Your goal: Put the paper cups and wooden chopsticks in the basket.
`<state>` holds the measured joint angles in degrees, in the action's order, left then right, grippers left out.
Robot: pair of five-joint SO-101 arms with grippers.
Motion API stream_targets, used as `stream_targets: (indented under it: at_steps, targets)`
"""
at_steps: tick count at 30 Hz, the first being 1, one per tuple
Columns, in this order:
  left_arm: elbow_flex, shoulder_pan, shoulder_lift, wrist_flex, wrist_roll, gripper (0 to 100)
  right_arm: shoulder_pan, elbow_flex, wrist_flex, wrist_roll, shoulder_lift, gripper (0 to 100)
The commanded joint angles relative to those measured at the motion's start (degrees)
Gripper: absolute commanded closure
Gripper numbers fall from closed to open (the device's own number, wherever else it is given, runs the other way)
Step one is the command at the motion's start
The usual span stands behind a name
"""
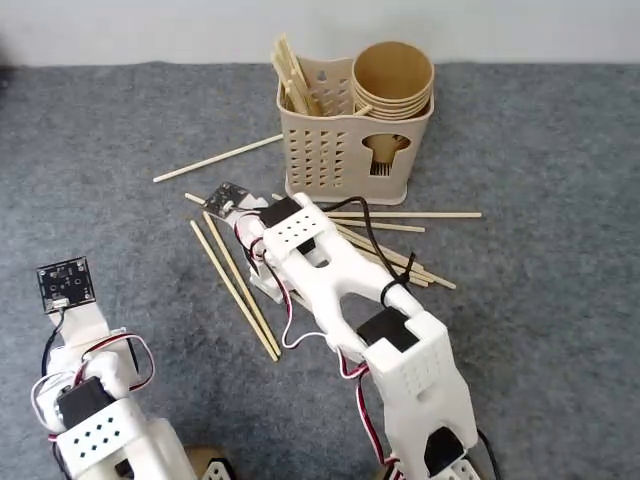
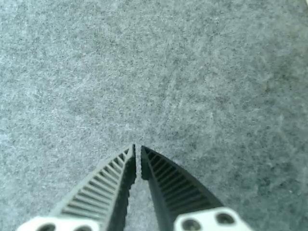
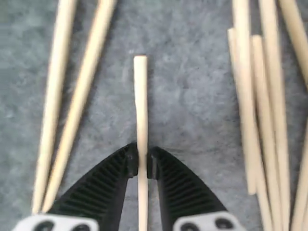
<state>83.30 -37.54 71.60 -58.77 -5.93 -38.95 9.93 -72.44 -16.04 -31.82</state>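
Observation:
A beige perforated basket [image 1: 340, 150] stands at the back of the grey carpet. It holds stacked paper cups [image 1: 393, 75] and several wooden chopsticks [image 1: 295, 75]. My right gripper [image 3: 142, 154] is down on the carpet in front of the basket, shut on a single chopstick [image 3: 140, 96] that lies along its jaws. Two loose chopsticks [image 3: 72, 96] lie to one side of it and a bundle [image 3: 260, 106] to the other. At the near left, my left gripper [image 2: 138, 149] is shut on nothing, hanging over bare carpet.
Loose chopsticks lie around the right arm [image 1: 340, 280]: a pair [image 1: 235, 285] to its left, one [image 1: 215, 158] further back left, several [image 1: 400, 260] to its right. The left arm [image 1: 85, 380] stays at the near left corner.

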Motion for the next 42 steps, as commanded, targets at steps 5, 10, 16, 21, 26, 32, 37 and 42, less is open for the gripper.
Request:
stream_targets:
  at_steps: [5, 10, 16, 21, 26, 32, 37, 42]
  targets:
    - [-0.4, 0.4, 1.1, 1.0, -0.4, 99, 2.0, 0.7, -3.1, -0.7, 20.1, 99.1]
    - [-0.4, 0.4, 1.1, 1.0, -0.4, 99, 4.3, 6.5, -2.9, -1.7, 32.1, 99.1]
    - [-0.4, 0.4, 1.1, 1.0, -0.4, 99, 6.3, 19.3, 0.8, -1.2, 35.8, 99.1]
    - [-0.4, 0.4, 1.1, 1.0, -0.4, 99, 10.2, 22.2, 16.6, 3.3, 35.8, 99.1]
    - [-0.4, 0.4, 1.1, 1.0, -0.4, 99, 13.2, 22.0, 31.3, 8.3, 35.6, 99.1]
    - [-0.4, 0.4, 1.1, 1.0, -0.4, 99, 16.9, 22.0, 42.5, 9.4, 30.7, 99.1]
    - [-0.4, 0.4, 1.1, 1.0, -0.4, 99, 19.8, 22.0, 48.0, 9.6, 24.4, 99.1]
    - [-0.4, 0.4, 1.1, 0.8, -0.4, 99, 19.9, 22.1, 45.8, 13.8, 20.1, 98.6]
